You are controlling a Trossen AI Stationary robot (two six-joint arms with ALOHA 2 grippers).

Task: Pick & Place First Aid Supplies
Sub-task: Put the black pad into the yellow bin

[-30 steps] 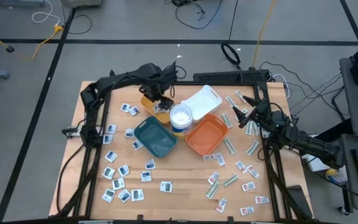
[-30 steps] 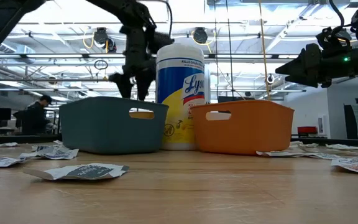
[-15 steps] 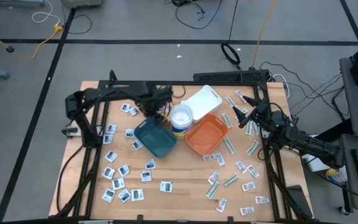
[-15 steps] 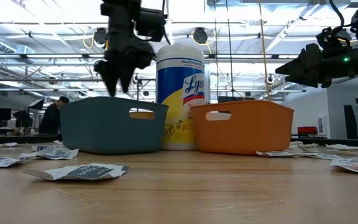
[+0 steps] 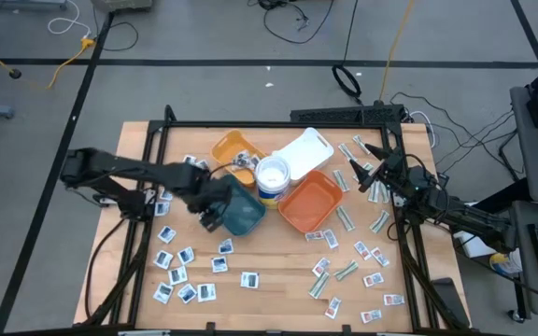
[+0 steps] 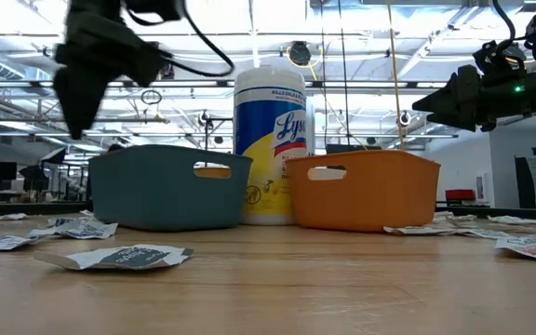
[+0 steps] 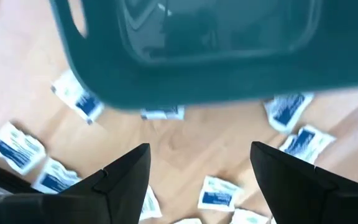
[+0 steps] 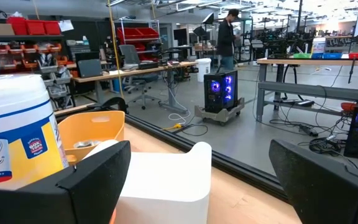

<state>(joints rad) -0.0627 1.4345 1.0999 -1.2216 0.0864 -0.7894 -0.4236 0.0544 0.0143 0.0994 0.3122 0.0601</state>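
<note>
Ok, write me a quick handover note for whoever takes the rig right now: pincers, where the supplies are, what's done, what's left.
Left pincer: open, empty, above the table at the teal tray's left corner, over loose packets.
Right pincer: open, empty, waiting above the right side by the green-white strips.
Supplies: white-and-blue packets scattered over the left half, strips and red-marked packets on the right.
Trays: teal, orange, yellow and white around the wipes tub.
Done: some packets show in the yellow tray; teal and orange look empty.
Left: nearly all packets remain to be sorted.

White tray, yellow tray, wipes tub; person bkgd.
</note>
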